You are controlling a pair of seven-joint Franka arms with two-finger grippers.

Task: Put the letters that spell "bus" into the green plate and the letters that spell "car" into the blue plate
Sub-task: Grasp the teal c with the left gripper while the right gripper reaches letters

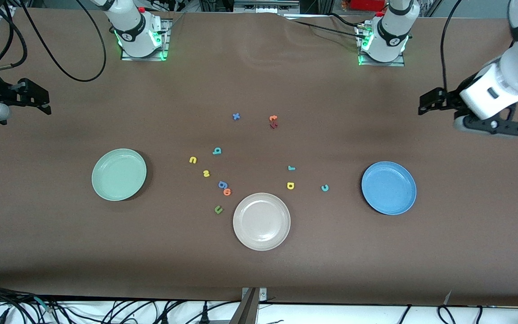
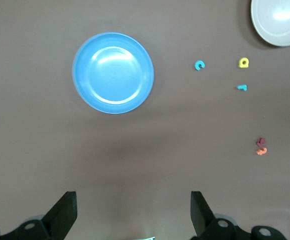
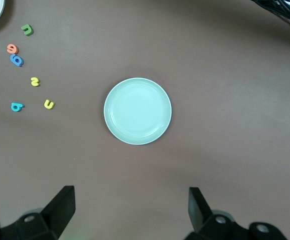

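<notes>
The green plate (image 1: 118, 174) (image 3: 137, 111) lies toward the right arm's end, bare. Beside it, toward the middle, are a teal "b" (image 1: 216, 150) (image 3: 16, 106), a yellow "u" (image 1: 193, 159) (image 3: 48, 104) and a yellow "s" (image 1: 206, 173) (image 3: 35, 81). The blue plate (image 1: 389, 188) (image 2: 113, 73) lies toward the left arm's end, also bare. Near it sit a teal "c" (image 1: 325, 188) (image 2: 199, 65), a yellow "a" (image 1: 290, 185) (image 2: 243, 62) and a teal "r" (image 1: 291, 168) (image 2: 242, 87). My left gripper (image 2: 133, 215) hangs open high over the table's left arm end. My right gripper (image 3: 131, 212) hangs open high over the other end.
A beige plate (image 1: 261, 221) sits nearest the front camera, between the coloured plates. A blue "g" (image 1: 222, 184), an orange "e" (image 1: 227, 192) and a dark green "u" (image 1: 218, 209) lie beside it. A blue "x" (image 1: 236, 116) and orange and red letters (image 1: 273, 121) lie nearer the bases.
</notes>
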